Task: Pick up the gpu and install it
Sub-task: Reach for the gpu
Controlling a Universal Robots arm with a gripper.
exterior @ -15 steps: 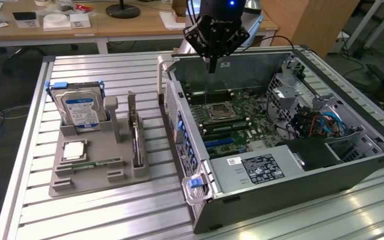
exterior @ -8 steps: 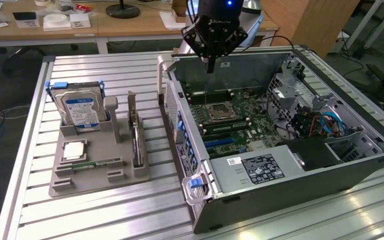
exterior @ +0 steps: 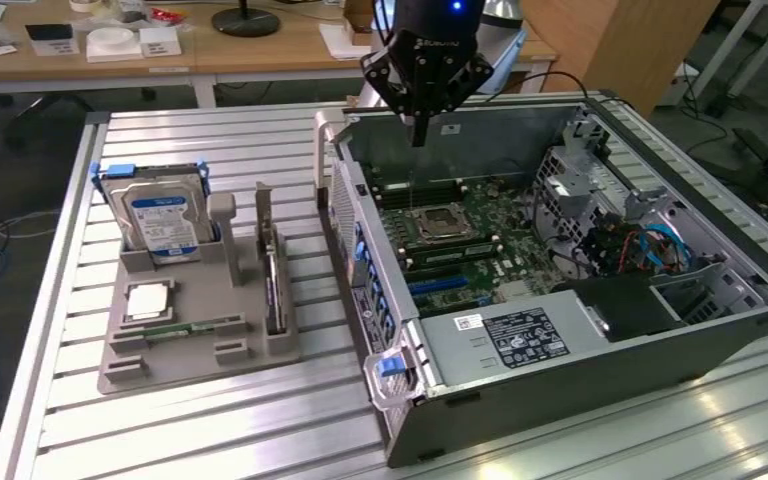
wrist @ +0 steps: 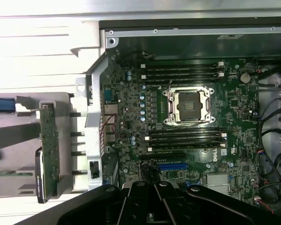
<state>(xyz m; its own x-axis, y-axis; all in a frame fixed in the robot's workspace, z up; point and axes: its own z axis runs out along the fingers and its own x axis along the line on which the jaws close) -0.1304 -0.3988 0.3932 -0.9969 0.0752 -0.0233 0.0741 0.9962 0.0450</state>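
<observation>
Exterior view is showing the fingers pressing shut on nothing, hanging above the rear wall of the open computer case, with the motherboard lying bare below them. The gpu is standing on its long edge in a slot of the grey holder on the desk. It is sitting just beside the case, on the exterior view's left, and well apart from the fingers. A blue-labelled hard drive is standing further to that side in the same holder.

The card is looking thin, stiff and light, so weight is probably mattering little. Its board and small parts are likely fragile, and its flat faces may be slippery. The exposed upper edge, near the middle, is seeming the safest place to pinch, clear of the lower contact edge.
</observation>
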